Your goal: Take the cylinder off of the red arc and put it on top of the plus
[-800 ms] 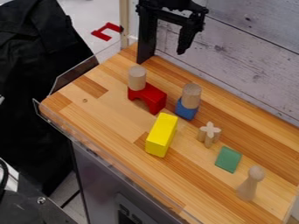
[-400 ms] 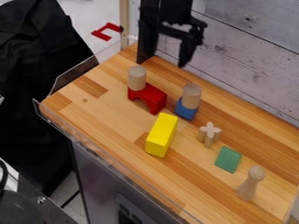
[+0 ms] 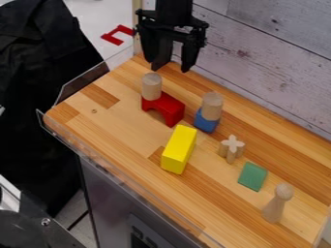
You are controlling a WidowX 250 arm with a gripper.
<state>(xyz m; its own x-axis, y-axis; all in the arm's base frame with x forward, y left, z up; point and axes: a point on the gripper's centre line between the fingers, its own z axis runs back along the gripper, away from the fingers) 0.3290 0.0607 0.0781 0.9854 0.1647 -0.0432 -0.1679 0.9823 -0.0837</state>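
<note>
Gripper (image 3: 171,69) shifted leftward, jaws apart, cylinder (image 3: 152,86) on red arc (image 3: 168,107) to their lower left

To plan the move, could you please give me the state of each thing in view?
Gripper: open, empty
Red arc: legs down
Arc's cylinder: upright, on top
Plus: bare on top
Blue block: beneath a cylinder
Blue block's cylinder: upright
Yellow block: lying lengthwise
Green block: lying flat
Wooden peg: upright

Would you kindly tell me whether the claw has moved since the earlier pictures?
Yes; judged against the red arc, which has stayed put, the claw has shifted leftward in the view, closer to above the arc.
</note>
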